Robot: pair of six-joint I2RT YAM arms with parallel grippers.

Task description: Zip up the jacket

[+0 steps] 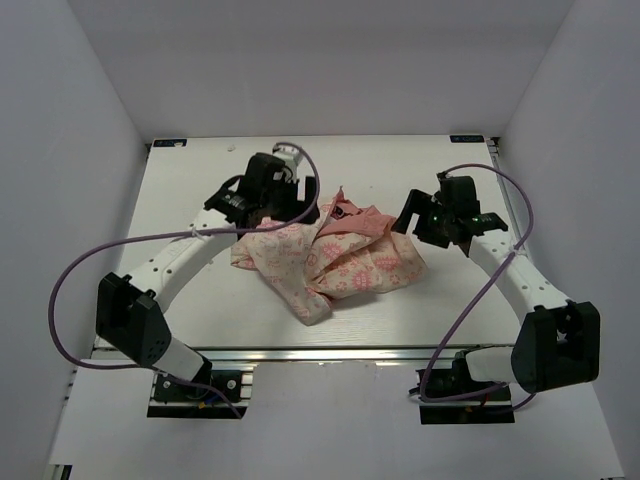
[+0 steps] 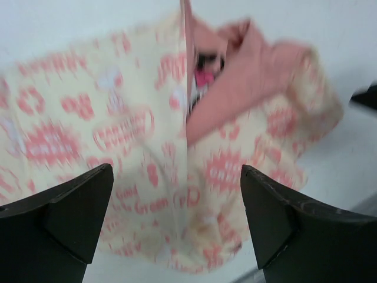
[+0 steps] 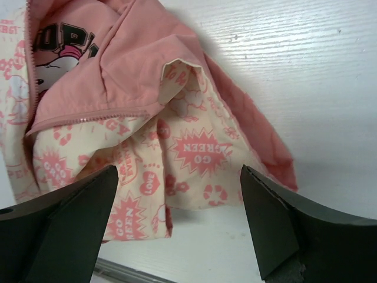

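A small cream hooded jacket printed with pink patterns (image 1: pixel 340 258) lies crumpled in the middle of the white desk (image 1: pixel 200 300), between the two arms. The left jaws stand wide apart with nothing in them, above the jacket's far-left edge. In the left wrist view, which is blurred, the cream cloth fills the gap between them from below. The right jaws are also spread wide and empty, just beside the jacket's right edge. In the right wrist view a fold of solid pink lining (image 3: pixel 141 47) and the pink zipper strip (image 3: pixel 88 117) lie beyond them toward the left, with printed cream fabric showing between them.
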